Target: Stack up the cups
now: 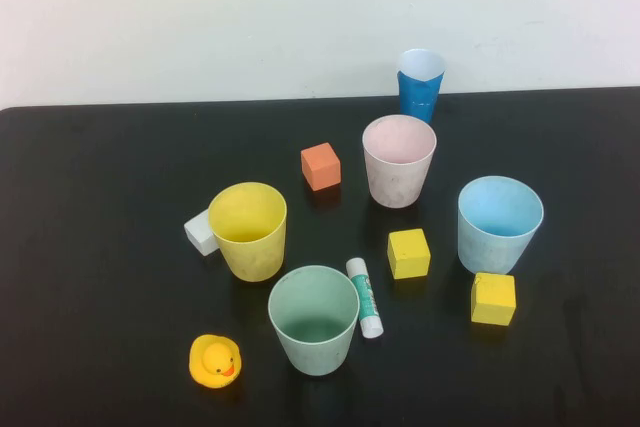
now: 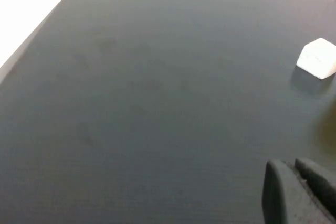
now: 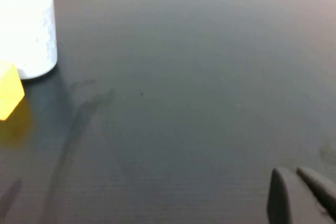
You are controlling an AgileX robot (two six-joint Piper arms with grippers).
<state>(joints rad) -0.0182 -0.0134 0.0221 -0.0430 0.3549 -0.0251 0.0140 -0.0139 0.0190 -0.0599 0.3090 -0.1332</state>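
Four wide cups stand upright and apart on the black table (image 1: 100, 247): yellow (image 1: 248, 230) at left, mint green (image 1: 314, 319) at the front, pale pink (image 1: 399, 160) at the back, light blue (image 1: 499, 224) at right. Neither arm shows in the high view. My left gripper (image 2: 290, 167) is shut and empty over bare table, with a white block (image 2: 317, 59) beyond it. My right gripper (image 3: 291, 172) is shut and empty over bare table. The light blue cup (image 3: 29, 24) and a yellow cube (image 3: 9, 97) show at the edge of the right wrist view.
A narrow dark-blue cup (image 1: 420, 84) stands at the back edge. An orange cube (image 1: 320, 166), two yellow cubes (image 1: 408, 253) (image 1: 493, 298), a white block (image 1: 201, 232), a glue stick (image 1: 365, 297) and a rubber duck (image 1: 215, 361) lie among the cups.
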